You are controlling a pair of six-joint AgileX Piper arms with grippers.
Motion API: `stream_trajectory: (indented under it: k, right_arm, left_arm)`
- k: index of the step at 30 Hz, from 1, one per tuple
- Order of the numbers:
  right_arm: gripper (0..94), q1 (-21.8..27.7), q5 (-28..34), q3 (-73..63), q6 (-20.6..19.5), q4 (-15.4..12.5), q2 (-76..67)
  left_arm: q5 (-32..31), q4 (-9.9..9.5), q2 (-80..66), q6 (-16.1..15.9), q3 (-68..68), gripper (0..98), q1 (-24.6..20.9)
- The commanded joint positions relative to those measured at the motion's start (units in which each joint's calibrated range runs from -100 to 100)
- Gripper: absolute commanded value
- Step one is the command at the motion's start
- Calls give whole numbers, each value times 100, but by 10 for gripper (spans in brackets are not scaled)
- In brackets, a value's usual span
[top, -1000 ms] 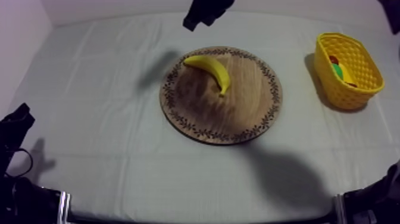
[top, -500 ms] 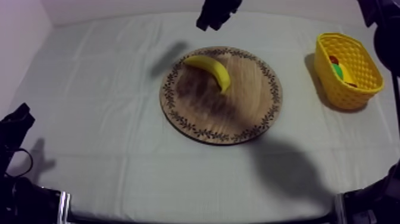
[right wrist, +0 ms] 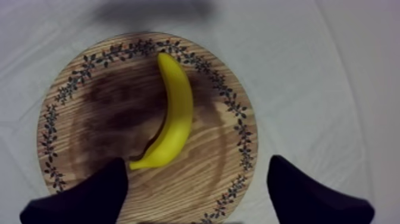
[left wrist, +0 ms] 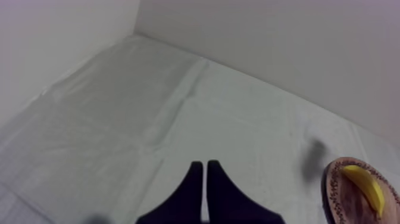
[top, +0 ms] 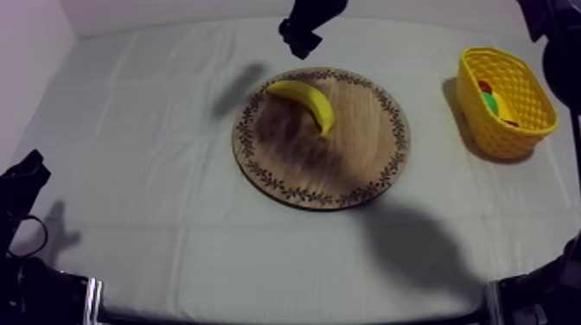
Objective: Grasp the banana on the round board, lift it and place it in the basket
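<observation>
Right pincer [right wrist: 197, 162] hangs spread wide over the banana [top: 304, 99], which lies on the wooden board [top: 346, 168]. Left pincer [left wrist: 201, 164] clenched on nothing, low over the worktop [top: 156, 173]. Yellow basket [top: 512, 138] sits well apart.

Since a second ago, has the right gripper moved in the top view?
Yes. The right gripper has shifted to the right and come down closer to the far rim of the wooden board, which has not moved.
</observation>
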Motion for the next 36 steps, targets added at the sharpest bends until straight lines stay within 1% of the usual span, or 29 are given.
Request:
stream_trajectory:
  k: [1,10,18,27,33,36]
  right_arm:
    - [780,-6,-2,11,5,-19,79]
    - [765,5,-86,188,36,-74,610]
    - [767,49,-394,314,39,-68,1225]
    - [762,34,-642,-65,31,-25,1919]
    - [721,29,-619,-451,23,-32,2248]
    - [641,32,-598,-557,33,-51,2337]
  left_arm:
    - [-1,4,0,1,-1,1,1]
    - [-1,4,0,1,-1,1,1]
    - [-1,4,0,1,-1,1,1]
    - [-1,4,0,1,-1,1,1]
    - [-1,4,0,1,-1,1,1]
    - [-1,4,0,1,-1,1,1]
